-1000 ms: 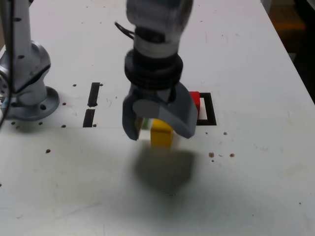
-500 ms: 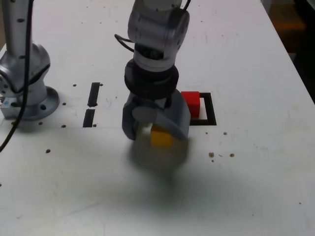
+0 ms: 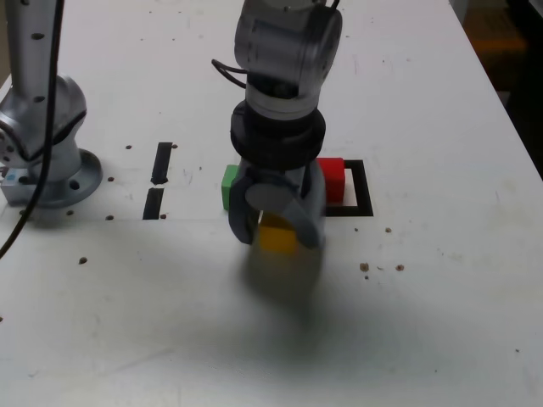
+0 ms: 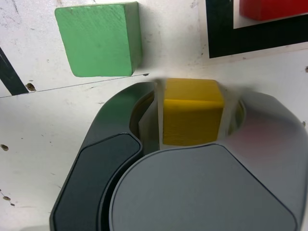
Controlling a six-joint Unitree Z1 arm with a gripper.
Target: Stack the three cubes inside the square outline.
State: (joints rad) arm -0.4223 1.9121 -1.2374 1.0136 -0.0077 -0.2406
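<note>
The block (image 4: 192, 113) is yellow, another (image 4: 98, 41) green, the third (image 4: 272, 7) red; the square outline (image 3: 363, 188) is black around white.

Yellow cube (image 4: 192, 113) between the open jaws of the grey gripper (image 4: 195, 114), narrow gap on either side; green cube (image 4: 98, 41) apart from it on the pale, speckled tabletop (image 4: 43, 168); red cube (image 4: 272, 7), partly seen, within the thick black square outline (image 4: 222, 36), also cut off.

Two black strips (image 3: 161, 163) are lying toward the worktop's (image 3: 441, 297) left edge in the exterior view. Something orange-brown (image 3: 492, 44) is showing beyond its right edge.
</note>
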